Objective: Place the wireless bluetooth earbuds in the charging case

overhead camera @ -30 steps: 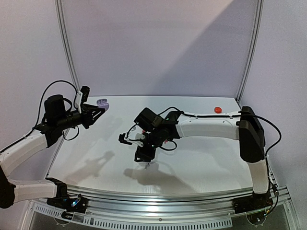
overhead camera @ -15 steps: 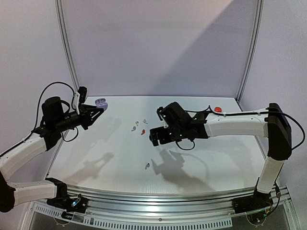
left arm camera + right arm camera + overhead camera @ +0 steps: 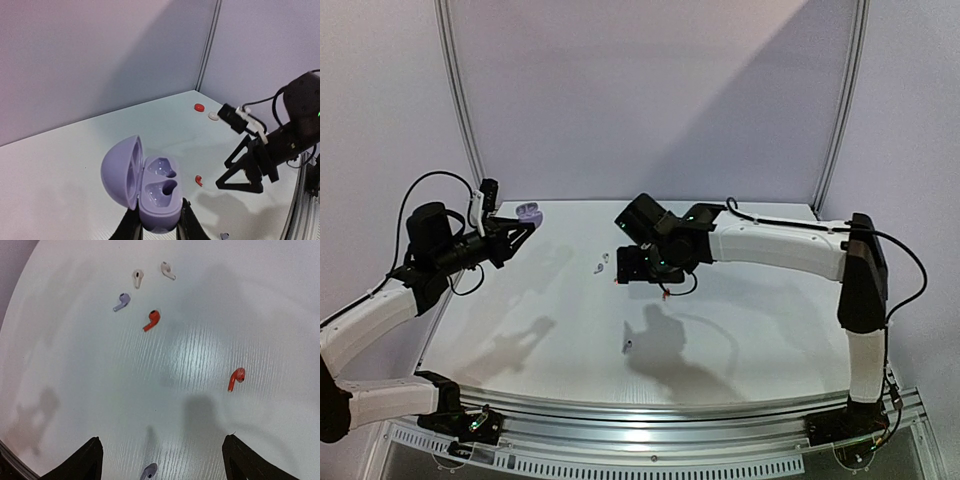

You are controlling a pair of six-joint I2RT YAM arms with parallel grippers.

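Observation:
My left gripper (image 3: 523, 230) is shut on an open lilac charging case (image 3: 530, 212), held in the air at the far left. In the left wrist view the case (image 3: 156, 189) sits between my fingers with both sockets empty. My right gripper (image 3: 640, 268) is open and empty, hovering above the earbuds in mid table. The right wrist view (image 3: 162, 462) shows two white earbuds (image 3: 137, 277), a lilac earbud (image 3: 122, 301), a red earbud (image 3: 152, 320), a second red one (image 3: 236, 378) and a second lilac one (image 3: 148, 471) between my fingertips (image 3: 87, 460).
A red case (image 3: 199, 107) and a white case (image 3: 213, 116) lie at the far right of the table. The lilac earbud nearest the front edge (image 3: 627, 345) lies apart from the rest. Frame posts stand at the back corners.
My right gripper has lifted from the table's front middle, swung right, then moved back over the earbud cluster. The left arm with the case has barely moved.

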